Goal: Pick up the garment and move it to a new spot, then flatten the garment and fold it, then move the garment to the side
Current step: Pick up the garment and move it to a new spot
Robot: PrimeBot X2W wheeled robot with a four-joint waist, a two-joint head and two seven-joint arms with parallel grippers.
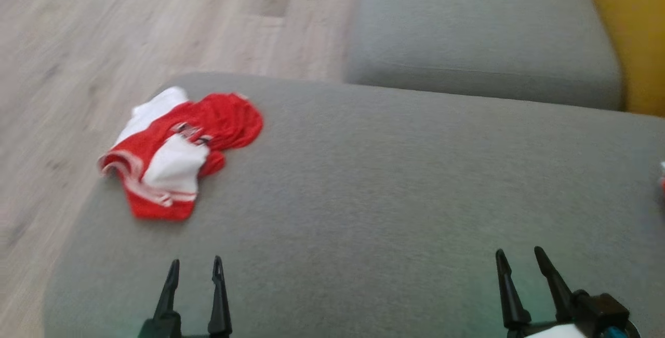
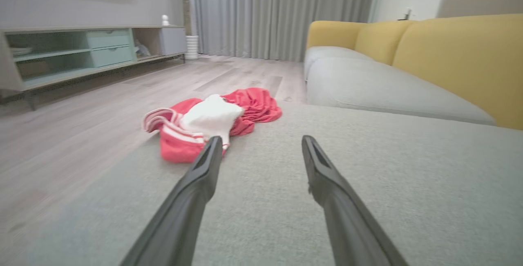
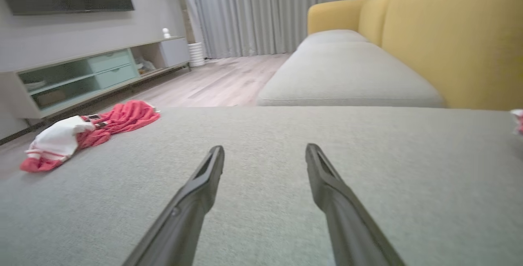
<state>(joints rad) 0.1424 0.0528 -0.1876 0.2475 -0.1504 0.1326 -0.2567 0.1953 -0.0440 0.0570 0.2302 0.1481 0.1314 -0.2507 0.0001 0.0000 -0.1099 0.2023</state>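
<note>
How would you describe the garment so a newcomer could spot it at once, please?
Start at the wide grey cushion before the robot. Near its far left corner, by the wooden floor, lies the crumpled garment. It is bright red and white with striped trim, among plain grey fabric and pale wood.

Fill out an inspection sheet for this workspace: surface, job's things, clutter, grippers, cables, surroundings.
Surface: grey cushion, broad and flat, mostly bare.
Job's things: red-and-white garment, crumpled in a heap near the cushion's far left edge, not flattened or folded.
Clutter: small red-and-white scrap at the cushion's right side, cut off by the head view's edge; too little shows to identify it.
Grippers: left gripper open and empty, short of the garment; right gripper open and empty, over bare cushion.
Cables: nothing seen.
Surroundings: wooden floor, second grey cushion, yellow backrest, low cabinet, grey curtains.
</note>
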